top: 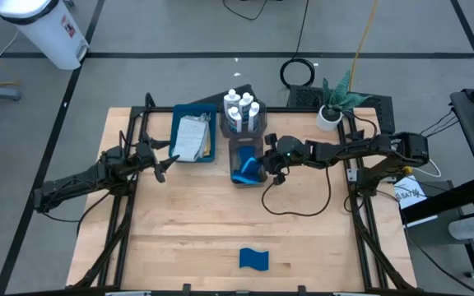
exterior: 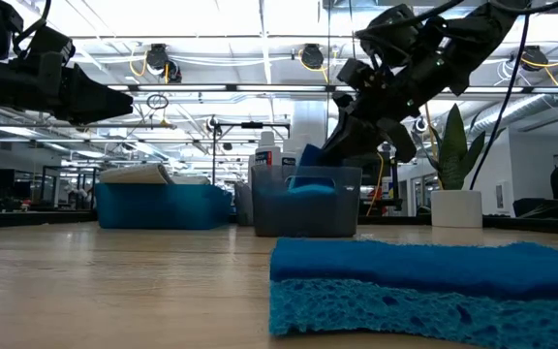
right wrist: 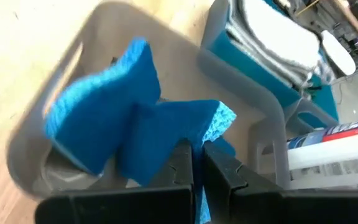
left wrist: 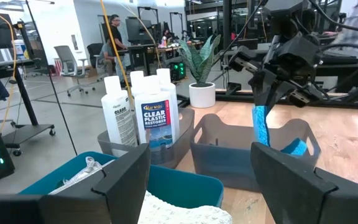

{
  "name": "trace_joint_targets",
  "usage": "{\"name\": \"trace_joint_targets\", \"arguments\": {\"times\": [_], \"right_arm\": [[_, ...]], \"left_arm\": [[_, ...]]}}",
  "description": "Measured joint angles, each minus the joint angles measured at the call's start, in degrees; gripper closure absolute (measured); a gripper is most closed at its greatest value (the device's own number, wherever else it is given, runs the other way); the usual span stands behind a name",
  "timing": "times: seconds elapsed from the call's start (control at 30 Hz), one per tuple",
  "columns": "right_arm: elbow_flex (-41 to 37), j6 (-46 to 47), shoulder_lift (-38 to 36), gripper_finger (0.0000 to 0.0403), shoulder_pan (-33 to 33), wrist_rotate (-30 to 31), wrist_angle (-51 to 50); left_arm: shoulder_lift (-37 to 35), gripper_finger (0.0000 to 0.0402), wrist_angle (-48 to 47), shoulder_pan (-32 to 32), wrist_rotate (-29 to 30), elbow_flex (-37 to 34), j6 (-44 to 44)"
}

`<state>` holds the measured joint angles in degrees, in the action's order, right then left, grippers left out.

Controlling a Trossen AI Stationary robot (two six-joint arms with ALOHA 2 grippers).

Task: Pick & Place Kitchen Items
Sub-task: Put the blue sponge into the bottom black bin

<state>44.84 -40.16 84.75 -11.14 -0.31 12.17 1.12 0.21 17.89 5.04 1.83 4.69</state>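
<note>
- High view: the right gripper [top: 263, 158] hangs over the grey bin [top: 248, 164], its fingers pinched on a blue sponge [top: 248, 171] standing in that bin. Just behind the bin a second bin holds white bottles [top: 242, 109]. Beside that, the blue tray [top: 179, 144] carries a light grey cloth [top: 191, 136]. The left gripper [top: 168, 164], fingers spread and empty, waits on the tray's side of the grey bin. Another blue sponge [top: 254, 259] lies alone well in front of the grey bin.
- Low view: the lone sponge [exterior: 424, 281] fills the foreground; behind it the right gripper [exterior: 329, 153] reaches down into the grey bin [exterior: 306, 204].
- Left wrist view: the spread fingers [left wrist: 122, 177] frame the bottles [left wrist: 148, 112] and the grey bin [left wrist: 229, 152], above which the held sponge [left wrist: 261, 123] hangs upright.
- Right wrist view: the fingers [right wrist: 182, 165] are pressed onto one sponge [right wrist: 166, 134]; another sponge [right wrist: 95, 124] leans inside the grey bin [right wrist: 42, 168].
</note>
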Motion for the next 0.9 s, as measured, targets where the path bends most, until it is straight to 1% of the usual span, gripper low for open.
{"name": "trace_joint_targets", "arguments": {"times": [0.33,0.57,0.73,0.9], "right_arm": [[-0.09,-0.75,5.22,0.0403,-0.01,0.06,2.11],[-0.11,-2.64,5.20,0.0390,0.00,0.14,3.75],[-0.09,-2.72,5.20,0.0364,-0.01,0.26,4.19],[-0.09,-2.75,5.20,0.0308,0.00,0.58,4.84]], "left_arm": [[0.00,0.0119,0.00,0.01,0.01,0.01,-0.02],[0.00,0.0119,0.00,0.02,0.00,0.00,-0.02],[0.00,0.0119,0.00,0.01,0.02,0.01,-0.02],[0.00,0.0119,0.00,0.02,0.02,0.00,-0.02]]}}
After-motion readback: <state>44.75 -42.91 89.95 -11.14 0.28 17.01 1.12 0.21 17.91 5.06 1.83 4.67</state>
